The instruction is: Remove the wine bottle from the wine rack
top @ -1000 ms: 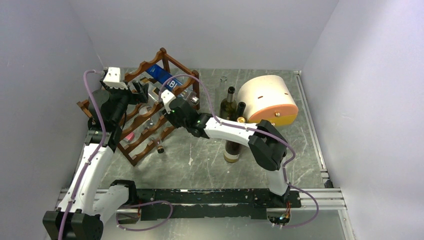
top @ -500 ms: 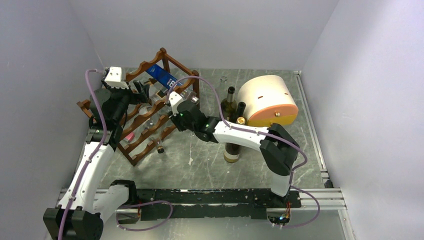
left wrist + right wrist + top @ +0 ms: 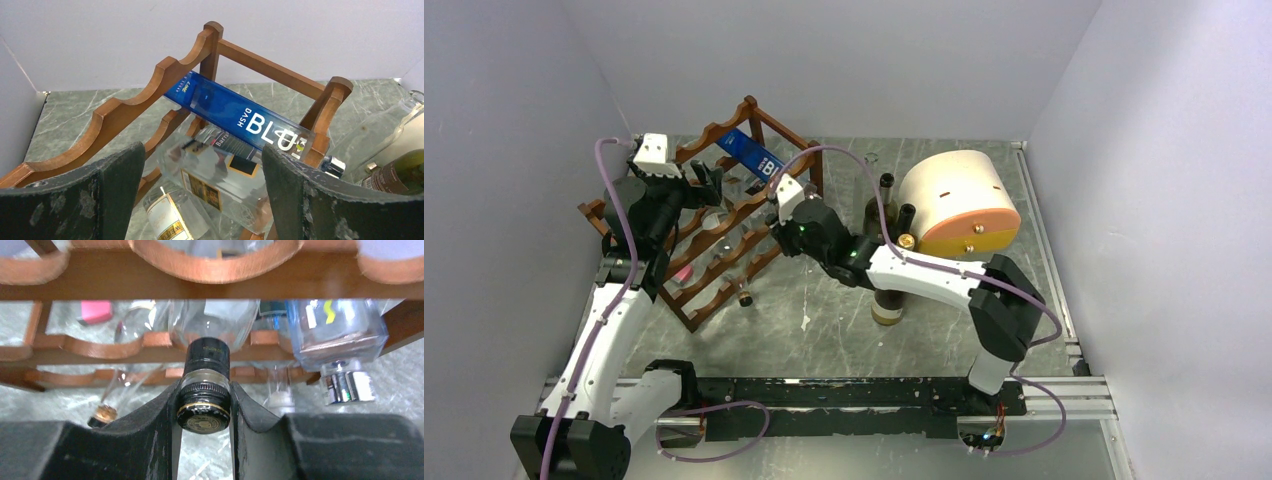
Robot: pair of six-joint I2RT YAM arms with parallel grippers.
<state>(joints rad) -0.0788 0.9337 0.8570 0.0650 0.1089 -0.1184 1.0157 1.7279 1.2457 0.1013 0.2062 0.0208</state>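
Note:
The reddish-brown wine rack (image 3: 724,262) stands tilted at the back left, with several bottles in it. My right gripper (image 3: 770,190) is at its right side, shut on the black-capped neck of a clear wine bottle (image 3: 205,352). In the right wrist view the gripper (image 3: 204,390) clamps the cap from both sides, below a wavy rail (image 3: 300,275). My left gripper (image 3: 709,180) is open at the rack's upper left. In the left wrist view the gripper (image 3: 200,200) spans the clear bottle's body (image 3: 225,175) without touching it. A blue bottle (image 3: 240,115) lies on the top tier.
A cream-and-orange drum box (image 3: 959,200) lies at the back right. Dark bottles (image 3: 882,205) stand beside it, and another (image 3: 887,305) stands behind my right forearm. A corked bottle neck (image 3: 744,297) pokes out at the rack's lower front.
My right gripper has risen a little, still shut on the bottle neck, and its elbow has swung right. The left gripper has barely moved.

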